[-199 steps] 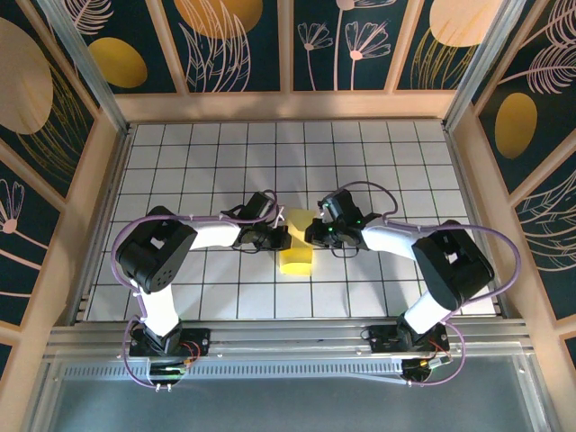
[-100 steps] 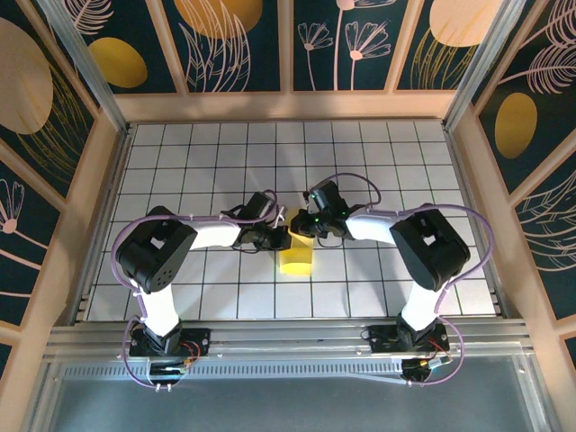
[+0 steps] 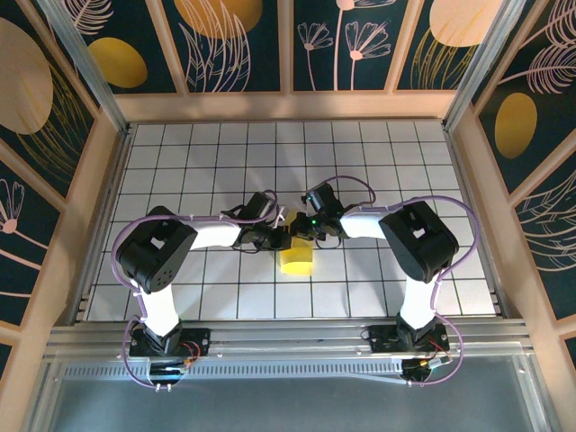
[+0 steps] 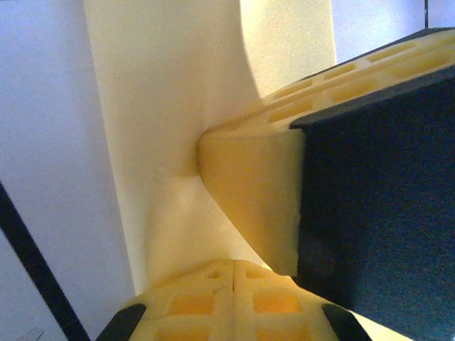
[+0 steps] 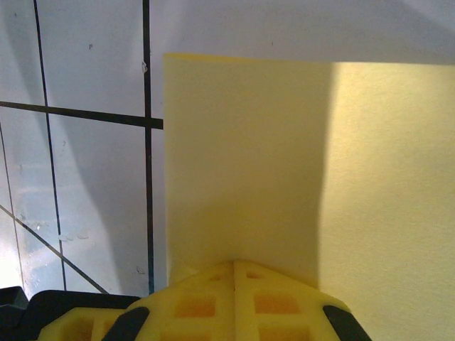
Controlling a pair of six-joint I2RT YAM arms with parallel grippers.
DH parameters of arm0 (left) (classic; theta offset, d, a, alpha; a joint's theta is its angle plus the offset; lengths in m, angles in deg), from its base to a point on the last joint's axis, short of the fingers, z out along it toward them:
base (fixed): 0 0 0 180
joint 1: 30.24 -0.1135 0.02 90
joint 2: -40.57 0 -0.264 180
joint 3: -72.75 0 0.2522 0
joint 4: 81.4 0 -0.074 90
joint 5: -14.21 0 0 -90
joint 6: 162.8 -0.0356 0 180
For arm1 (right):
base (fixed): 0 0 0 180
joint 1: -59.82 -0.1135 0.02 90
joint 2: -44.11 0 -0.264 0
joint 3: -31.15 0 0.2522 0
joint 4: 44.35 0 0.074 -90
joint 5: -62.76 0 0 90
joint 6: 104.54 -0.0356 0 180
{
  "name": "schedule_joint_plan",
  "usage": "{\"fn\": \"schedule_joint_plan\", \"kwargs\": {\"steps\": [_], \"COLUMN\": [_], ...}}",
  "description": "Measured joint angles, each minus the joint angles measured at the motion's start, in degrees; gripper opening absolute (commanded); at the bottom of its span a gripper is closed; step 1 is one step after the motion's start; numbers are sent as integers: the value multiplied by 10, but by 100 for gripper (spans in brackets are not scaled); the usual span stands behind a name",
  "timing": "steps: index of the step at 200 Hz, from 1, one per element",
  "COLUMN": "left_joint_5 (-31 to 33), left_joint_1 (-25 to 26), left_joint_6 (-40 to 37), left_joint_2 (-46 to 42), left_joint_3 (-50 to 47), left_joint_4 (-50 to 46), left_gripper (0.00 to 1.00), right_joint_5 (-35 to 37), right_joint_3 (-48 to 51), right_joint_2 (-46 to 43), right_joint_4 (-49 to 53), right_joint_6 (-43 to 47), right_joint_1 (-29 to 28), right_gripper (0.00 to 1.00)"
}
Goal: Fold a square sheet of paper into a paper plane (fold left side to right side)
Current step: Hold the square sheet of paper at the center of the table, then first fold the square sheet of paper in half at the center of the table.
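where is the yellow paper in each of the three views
Top external: the yellow paper sits near the middle of the picture, slightly low.
Left wrist: it takes up the upper middle and runs down toward the bottom.
Right wrist: it covers the centre and right.
Shared landmark: the black grid lines beside the paper.

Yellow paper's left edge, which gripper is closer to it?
Left. The left gripper sits at that edge of the paper; the right gripper presses it further right.
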Motion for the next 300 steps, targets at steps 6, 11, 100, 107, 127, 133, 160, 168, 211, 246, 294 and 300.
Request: {"fn": "schedule_joint_plan", "kwargs": {"steps": [6,11,100,107,127,133,160,168,211,246,294,300], "left_joint_5": [0,0,3,3,3,3,2,1,-2,14,3,-2], "left_joint_1": [0,0,11,12,15,17,22,22,24,21,-1,-1], "left_joint_6": [0,0,12,14,20,22,29,31,41,34,14,12], "left_joint_2": [0,0,-67,-73,-91,-97,-122,-127,-144,-152,-149,-143], "left_joint_3": [0,-2,-108,-117,-141,-147,-175,-180,-192,-149,-60,-52], "left_joint_4": [0,2,70,75,82,82,83,83,71,-27,-69,-65], "left_gripper": [6,6,6,6,6,6,6,6,6,3,3,3], "right_joint_5": [0,1,0,-1,-2,-2,-2,-2,-3,-4,-4,-4], "right_joint_3": [0,0,0,0,0,-1,-1,-1,-1,-1,-1,-1], "right_joint_2": [0,0,0,0,0,0,0,0,0,0,0,0], "right_joint_4": [0,0,3,3,5,6,7,7,7,7,7,7], "right_joint_6": [0,0,9,9,9,9,13,13,21,24,24,24], "right_joint_1": [0,0,2,2,2,2,2,2,2,2,2,2], "right_gripper": [0,0,0,0,0,0,0,0,0,0,0,0]}}
